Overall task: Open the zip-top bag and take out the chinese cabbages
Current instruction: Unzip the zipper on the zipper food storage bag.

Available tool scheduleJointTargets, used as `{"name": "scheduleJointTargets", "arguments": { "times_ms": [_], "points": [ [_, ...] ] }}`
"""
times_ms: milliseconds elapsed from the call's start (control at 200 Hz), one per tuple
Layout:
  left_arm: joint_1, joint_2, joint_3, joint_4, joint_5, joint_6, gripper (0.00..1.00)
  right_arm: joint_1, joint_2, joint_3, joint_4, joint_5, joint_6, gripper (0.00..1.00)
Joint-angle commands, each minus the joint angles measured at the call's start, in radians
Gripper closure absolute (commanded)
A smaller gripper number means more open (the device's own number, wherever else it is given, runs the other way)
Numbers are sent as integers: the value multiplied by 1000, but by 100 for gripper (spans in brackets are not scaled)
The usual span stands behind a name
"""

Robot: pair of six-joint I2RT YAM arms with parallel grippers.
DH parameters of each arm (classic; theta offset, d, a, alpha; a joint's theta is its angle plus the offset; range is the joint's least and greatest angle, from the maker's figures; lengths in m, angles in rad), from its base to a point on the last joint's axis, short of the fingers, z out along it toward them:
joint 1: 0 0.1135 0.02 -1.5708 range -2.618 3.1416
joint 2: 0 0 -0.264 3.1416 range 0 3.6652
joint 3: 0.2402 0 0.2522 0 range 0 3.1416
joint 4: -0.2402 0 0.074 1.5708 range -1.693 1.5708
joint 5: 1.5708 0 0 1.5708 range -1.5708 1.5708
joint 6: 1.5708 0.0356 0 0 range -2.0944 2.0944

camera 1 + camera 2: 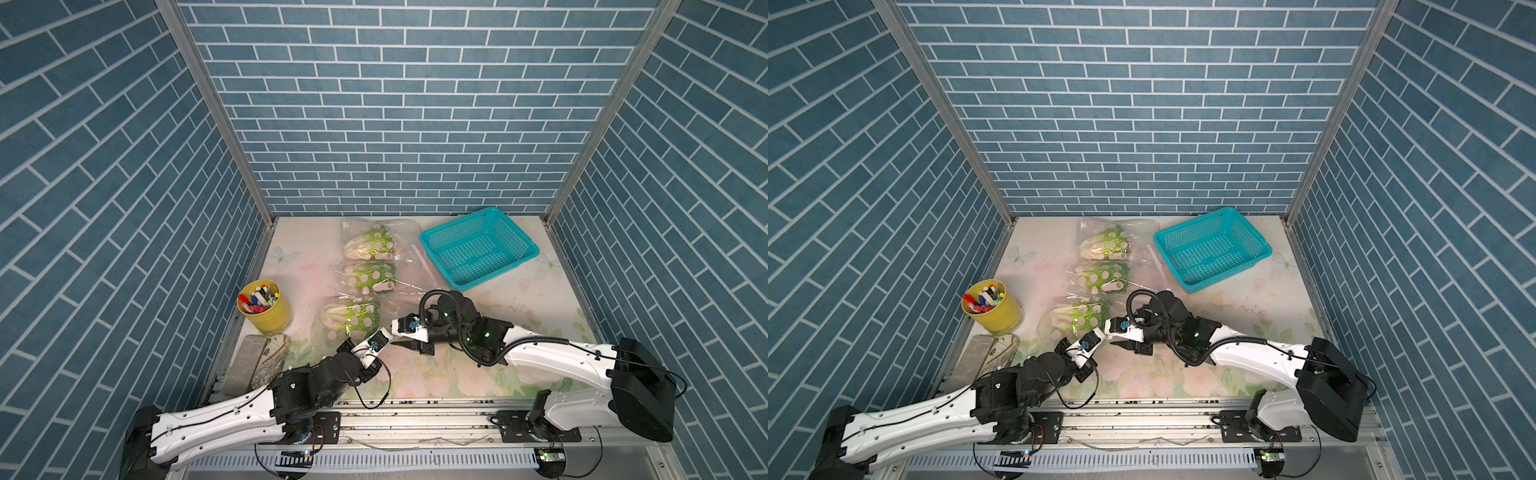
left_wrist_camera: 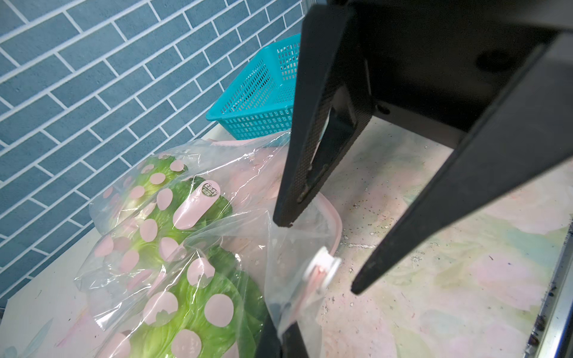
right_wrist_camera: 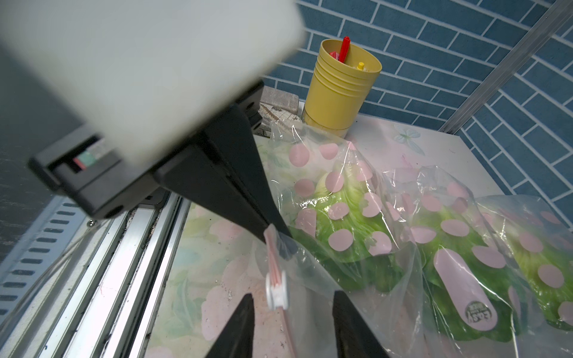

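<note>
1. Three chinese cabbages point(image 1: 368, 279) were seen lying in a row inside the zip-top bag point(image 2: 248, 167). The bag was stretched along the worktop point(image 1: 478, 374) from the back wall toward the arms, and the empty teal basket point(image 1: 457, 224) stood beside its far end.
2. The bag's near corner was clamped in the left end effector point(image 3: 278, 243), whose fingers were pressed together on the pink zip track just beside the white slider point(image 3: 277, 289).
3. The right end effector point(image 3: 293, 296) was held with its fingers apart, one on each side of the slider. Nothing was gripped by it, and whether a finger touched the slider could not be told from the wrist views.
4. The seal was judged to be shut along most of its length, so opening was taken as barely begun and no cabbage as taken out.
5. A missed pinch was judged the nearest risk. The slider sat off-centre between the fingers, so only loose film might be caught.
6. A slipping slider was also feared, since it is small and smooth and the track could buckle where the film hung slack.
7. If the corner were pulled out of the left clamp, the whole loaded bag could be dragged along instead of the seal being parted.
</note>
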Motion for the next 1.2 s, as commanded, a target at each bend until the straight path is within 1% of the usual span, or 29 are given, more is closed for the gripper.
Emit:
{"name": "scheduleJointTargets", "arguments": {
  "times_ms": [0,115,320,475,760,1010,1195],
  "points": [
    [-1,-1,8,-8,-10,-13,100,10,2,-6,37,-15,-11,63],
    [-1,-10,5,-6,-9,-13,100,15,4,-7,49,-15,-2,69],
    [-1,-33,2,-8,-17,-17,100,16,20,-7,57,-13,2,72],
    [-1,-46,-2,-11,-17,-22,100,17,20,-10,58,-9,3,78],
    [-1,-41,-2,-15,-19,-25,100,17,12,-11,65,1,1,79],
    [-1,-35,-1,-15,-17,-29,100,20,18,-7,76,9,6,77],
    [-1,-29,-1,-10,-18,-30,100,22,24,-5,80,0,11,79]
  ]
}}
